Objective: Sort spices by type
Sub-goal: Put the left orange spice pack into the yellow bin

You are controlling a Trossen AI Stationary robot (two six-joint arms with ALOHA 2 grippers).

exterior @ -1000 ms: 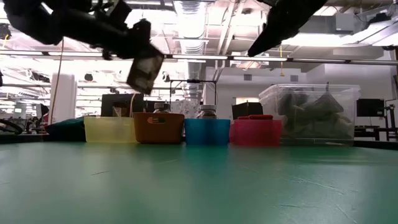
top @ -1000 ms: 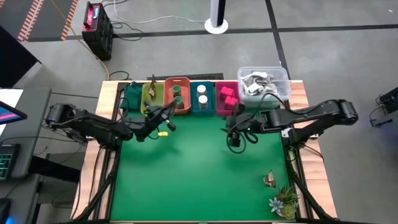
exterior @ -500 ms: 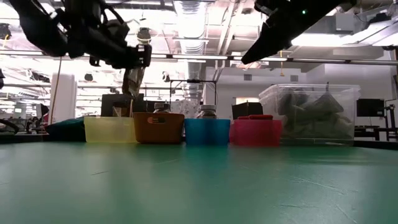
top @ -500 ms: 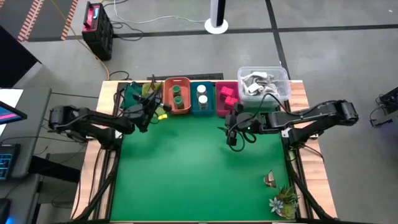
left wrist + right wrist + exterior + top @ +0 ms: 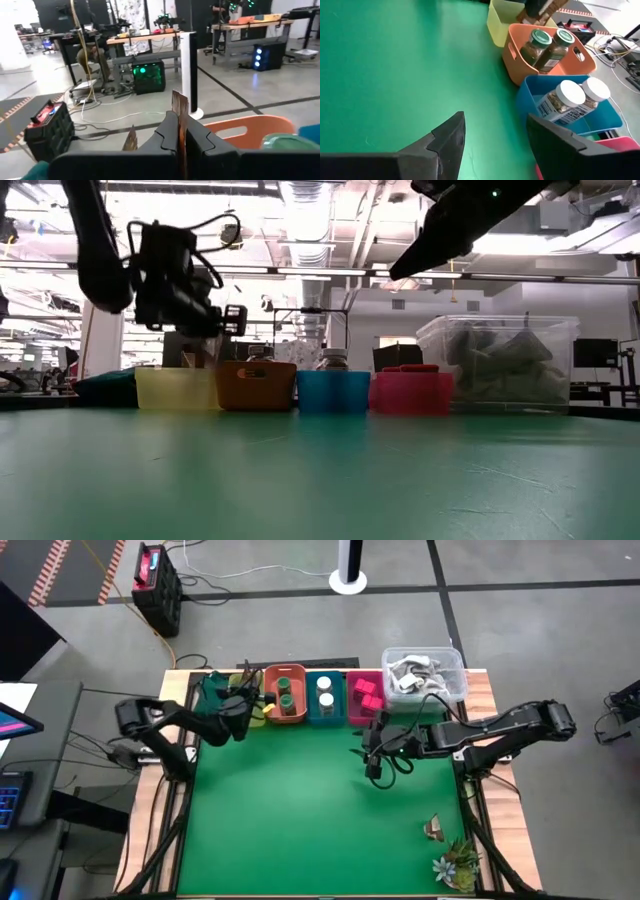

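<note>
left gripper [image 5: 243, 710] pinching brown sachet [image 5: 179, 111] above yellow bin [image 5: 177, 388]; drop step. next: release into yellow bin. right gripper [image 5: 372, 755] spread, empty, right of yellow bin.

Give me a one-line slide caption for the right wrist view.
Right gripper, jaws open, hovers over the green table beside orange bin of green-lidded jars and blue bin of white-capped jars.

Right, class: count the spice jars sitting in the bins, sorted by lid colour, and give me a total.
Green-lidded jars, in the orange bin: 2
White-capped jars, in the blue bin: 2
Total: 4
</note>
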